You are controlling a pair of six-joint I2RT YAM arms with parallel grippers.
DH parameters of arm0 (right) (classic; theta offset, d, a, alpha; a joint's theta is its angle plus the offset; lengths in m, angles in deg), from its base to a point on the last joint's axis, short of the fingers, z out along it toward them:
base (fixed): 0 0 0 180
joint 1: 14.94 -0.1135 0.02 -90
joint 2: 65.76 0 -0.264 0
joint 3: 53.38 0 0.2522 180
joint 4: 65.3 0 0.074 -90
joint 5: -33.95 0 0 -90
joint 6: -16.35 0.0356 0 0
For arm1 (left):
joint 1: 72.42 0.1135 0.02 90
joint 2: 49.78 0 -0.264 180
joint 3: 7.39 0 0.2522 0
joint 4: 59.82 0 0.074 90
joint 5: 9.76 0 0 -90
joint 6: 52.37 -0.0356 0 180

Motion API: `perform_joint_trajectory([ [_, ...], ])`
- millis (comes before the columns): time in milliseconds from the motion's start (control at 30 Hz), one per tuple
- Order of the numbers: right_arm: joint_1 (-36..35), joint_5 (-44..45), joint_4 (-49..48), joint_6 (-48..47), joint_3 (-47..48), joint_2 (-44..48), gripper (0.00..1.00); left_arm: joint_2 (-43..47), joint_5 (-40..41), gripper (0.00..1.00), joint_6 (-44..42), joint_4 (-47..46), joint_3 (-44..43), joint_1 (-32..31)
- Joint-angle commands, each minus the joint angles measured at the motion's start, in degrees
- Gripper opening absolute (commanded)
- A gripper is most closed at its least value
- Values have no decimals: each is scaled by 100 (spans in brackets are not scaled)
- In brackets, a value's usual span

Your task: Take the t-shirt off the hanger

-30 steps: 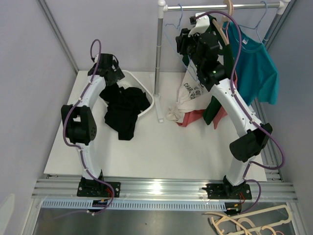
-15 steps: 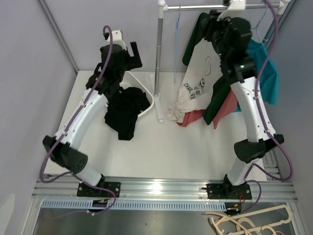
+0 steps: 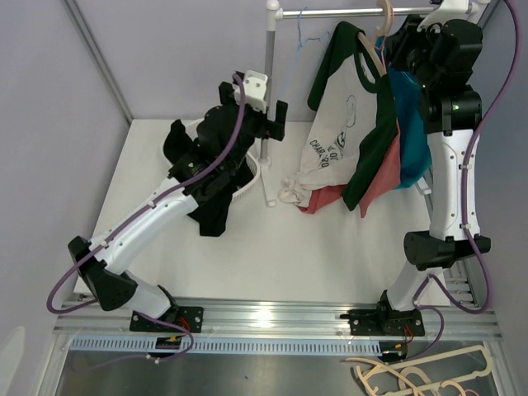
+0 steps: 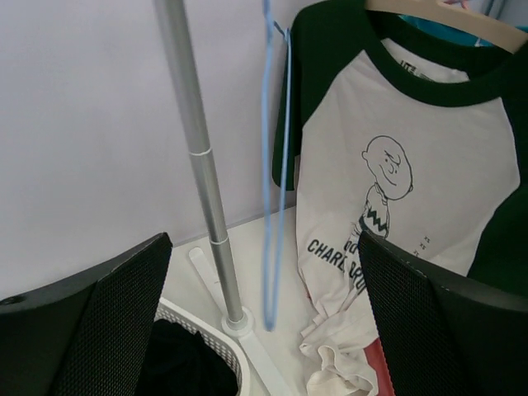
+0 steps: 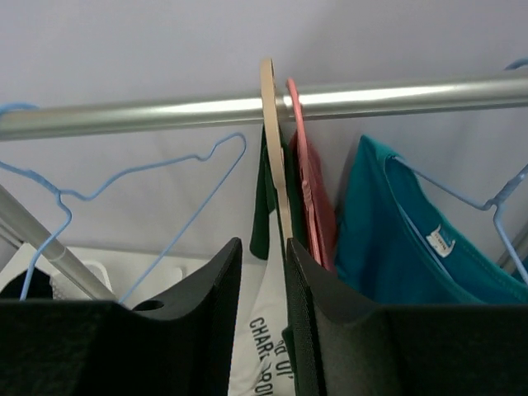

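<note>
The t-shirt (image 3: 328,144) is white with dark green sleeves and a cartoon print (image 4: 404,190). It hangs on a beige hanger (image 3: 382,18) on the rail, and its hem trails on the table. My right gripper (image 3: 394,51) is up at the rail, just right of that hanger. In the right wrist view the gripper (image 5: 262,247) has its jaws a narrow gap apart, and the hanger's neck (image 5: 272,140) runs down along the right finger's inner edge, unclamped. My left gripper (image 3: 256,111) is wide open and empty by the rack pole, facing the shirt (image 4: 268,330).
A white basket (image 3: 252,175) holds black clothes (image 3: 210,194) behind my left arm. The rack pole (image 4: 202,181) and a blue wire hanger (image 4: 276,165) stand between my left gripper and the shirt. A coral garment (image 5: 309,190) and a teal shirt (image 5: 396,239) hang right of the beige hanger.
My left arm has swung up from the basket and right toward the rack pole, jaws wide. My right arm rose and moved right along the rail, and its jaws narrowed.
</note>
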Motion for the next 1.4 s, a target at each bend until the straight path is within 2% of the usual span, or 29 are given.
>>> perform_joint_trajectory([
  [0, 72, -630, 384, 48, 176, -87, 33, -120, 88, 99, -494, -355, -68, -121],
  [433, 186, -1114, 507, 179, 70, -448, 34, -340, 18, 99, -397, -355, -85, -130],
  [867, 195, -833, 253, -23, -185, -448, 40, -410, -79, 99, -362, -522, -85, -130],
  [1367, 195, -481, 68, -207, -360, -351, 40, -489, -53, 99, -406, -619, -41, -130],
])
